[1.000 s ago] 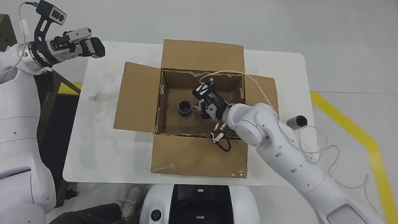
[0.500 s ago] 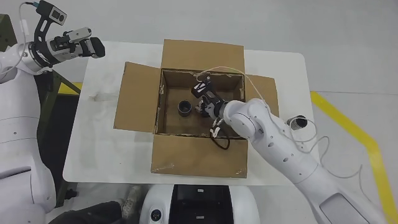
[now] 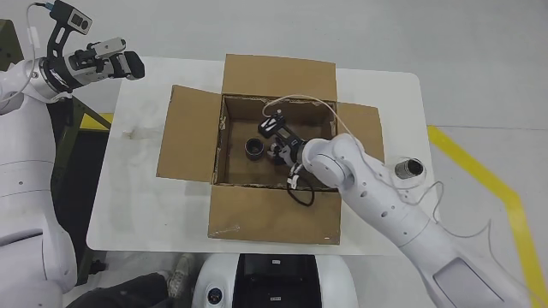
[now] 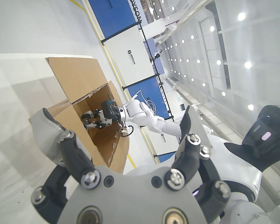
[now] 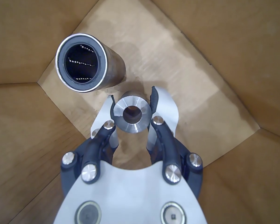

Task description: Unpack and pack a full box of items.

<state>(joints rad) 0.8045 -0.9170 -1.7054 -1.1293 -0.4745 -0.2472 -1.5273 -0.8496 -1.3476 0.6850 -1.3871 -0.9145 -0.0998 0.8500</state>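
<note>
So the small metal sleeve [image 5: 132,115] stands upright on the floor of the box [image 5: 177,59], right between the fingers [image 5: 164,103] of the right gripper [image 5: 133,93]. The fingers are closed in to about the sleeve's width, and both pads look pressed against its sides, so I'd call that a grip. Coming in at a slant from above makes sense: the box walls leave no room for a sideways approach.

Just past the fingertips, a bit off to one side, is a big metal tube [image 5: 84,62], also on end with its open bore facing up. It's near the sleeve but not touching it, so the fingers have just enough space to straddle the sleeve without bumping it. Honestly can't tell if the sleeve is going in or coming out.

Well away from the fingers, a loose tube [image 3: 408,168] sits on the table [image 3: 137,188] beyond the box flap. The left gripper [image 4: 116,117] hangs wide open and empty off the far table corner, probably parked out of the way.
</note>
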